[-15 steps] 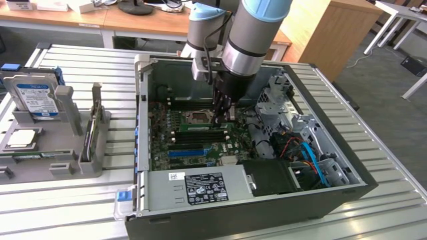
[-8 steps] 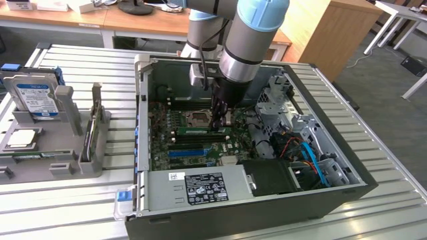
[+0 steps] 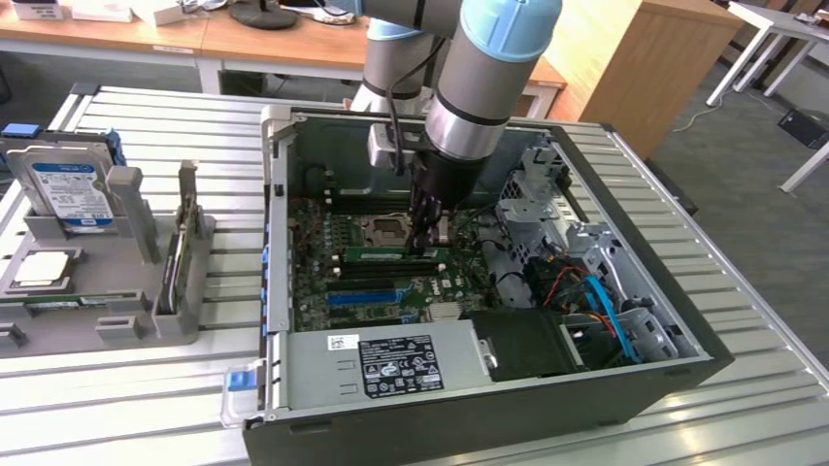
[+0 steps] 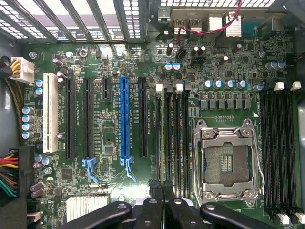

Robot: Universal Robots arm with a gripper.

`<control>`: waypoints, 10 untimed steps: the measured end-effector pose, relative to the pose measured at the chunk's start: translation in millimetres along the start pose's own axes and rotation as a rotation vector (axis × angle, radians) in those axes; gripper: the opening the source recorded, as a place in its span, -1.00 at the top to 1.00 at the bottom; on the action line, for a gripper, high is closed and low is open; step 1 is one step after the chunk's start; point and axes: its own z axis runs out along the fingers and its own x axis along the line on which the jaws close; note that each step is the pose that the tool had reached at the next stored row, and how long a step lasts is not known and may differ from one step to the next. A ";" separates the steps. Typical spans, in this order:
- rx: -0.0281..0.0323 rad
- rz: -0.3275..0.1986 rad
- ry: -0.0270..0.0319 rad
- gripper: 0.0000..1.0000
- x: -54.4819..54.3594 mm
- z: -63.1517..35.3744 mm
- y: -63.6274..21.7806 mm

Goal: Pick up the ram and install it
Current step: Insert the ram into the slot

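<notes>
The ram (image 3: 388,254) is a thin green stick standing on edge in a memory slot of the motherboard (image 3: 324,291), inside the open computer case (image 3: 453,427). My gripper (image 3: 422,241) reaches straight down into the case and sits on the stick's top edge, fingers shut on it. In the wrist view the ram (image 4: 162,138) shows edge-on as a thin line running away from my gripper (image 4: 161,185) along the slot beside the CPU socket (image 4: 226,160). The two black fingertips (image 4: 153,187) stand almost together.
A long blue slot (image 4: 125,119) and black slots lie beside the memory slots. A silver power supply (image 3: 376,364) fills the case's near side, with a drive cage (image 3: 531,194) and cables (image 3: 589,291) at the exterior view's right. A grey fixture (image 3: 104,282) holds a hard drive (image 3: 65,194).
</notes>
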 end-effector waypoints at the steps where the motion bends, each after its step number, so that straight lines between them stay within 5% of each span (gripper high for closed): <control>1: 0.0000 0.000 -0.0001 0.76 0.0 0.0 0.0; 10: 0.0000 0.000 0.0001 0.76 -0.2 -5.4 0.3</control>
